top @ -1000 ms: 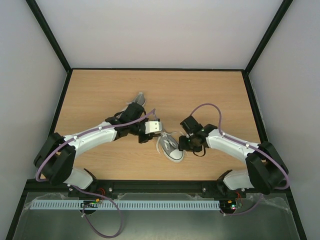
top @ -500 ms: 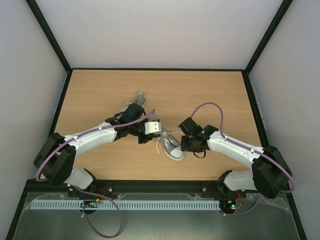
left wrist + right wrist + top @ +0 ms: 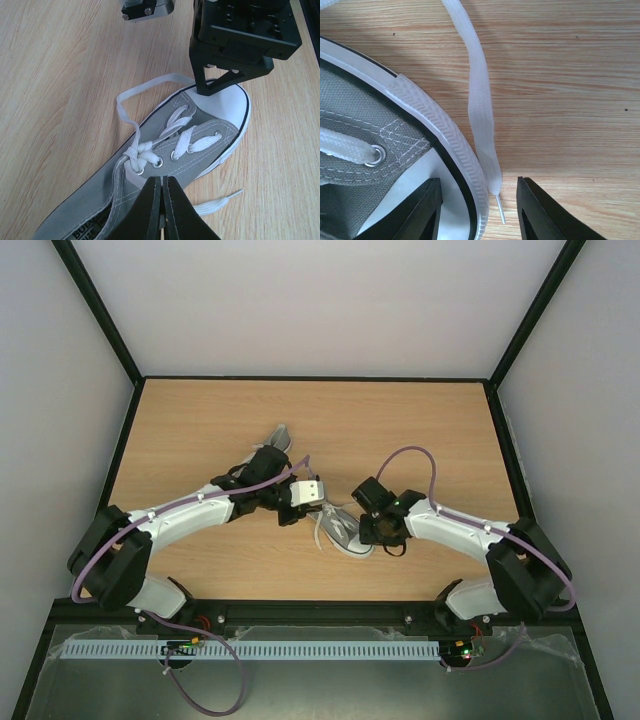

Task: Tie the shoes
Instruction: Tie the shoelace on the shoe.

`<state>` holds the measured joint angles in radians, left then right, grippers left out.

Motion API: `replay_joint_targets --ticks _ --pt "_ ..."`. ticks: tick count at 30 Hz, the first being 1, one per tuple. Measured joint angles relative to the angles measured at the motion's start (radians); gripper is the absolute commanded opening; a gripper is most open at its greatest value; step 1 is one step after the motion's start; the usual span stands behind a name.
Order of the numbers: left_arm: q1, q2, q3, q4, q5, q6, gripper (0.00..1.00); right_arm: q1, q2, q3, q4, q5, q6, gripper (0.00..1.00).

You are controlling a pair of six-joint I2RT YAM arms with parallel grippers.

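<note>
L hand (image 3: 161, 186) pinched shut, frame bottom, over grey canvas sneaker (image 3: 200, 132). R hand (image 3: 479, 202) part-open astride white lace end (image 3: 481, 125) by toe, wood worktop (image 3: 570, 100).

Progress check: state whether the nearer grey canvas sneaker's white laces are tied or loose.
Loose: no bow on the grey canvas sneaker; both white lace ends trail free across the wooden table.
</note>
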<state>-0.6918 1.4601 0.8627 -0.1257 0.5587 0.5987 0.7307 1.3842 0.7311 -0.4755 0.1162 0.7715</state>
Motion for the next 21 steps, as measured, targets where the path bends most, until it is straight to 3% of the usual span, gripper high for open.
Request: replay_joint_targets --ticks 10,21 --pt "0.0 0.0 0.0 0.0 -0.002 0.002 0.02 -0.003 0.036 0.058 -0.039 -0.012 -0.067 0.41" --pt "0.0 0.0 0.0 -0.001 -0.005 0.011 0.02 -0.085 -0.031 0.152 -0.027 -0.071 -0.117 0.4"
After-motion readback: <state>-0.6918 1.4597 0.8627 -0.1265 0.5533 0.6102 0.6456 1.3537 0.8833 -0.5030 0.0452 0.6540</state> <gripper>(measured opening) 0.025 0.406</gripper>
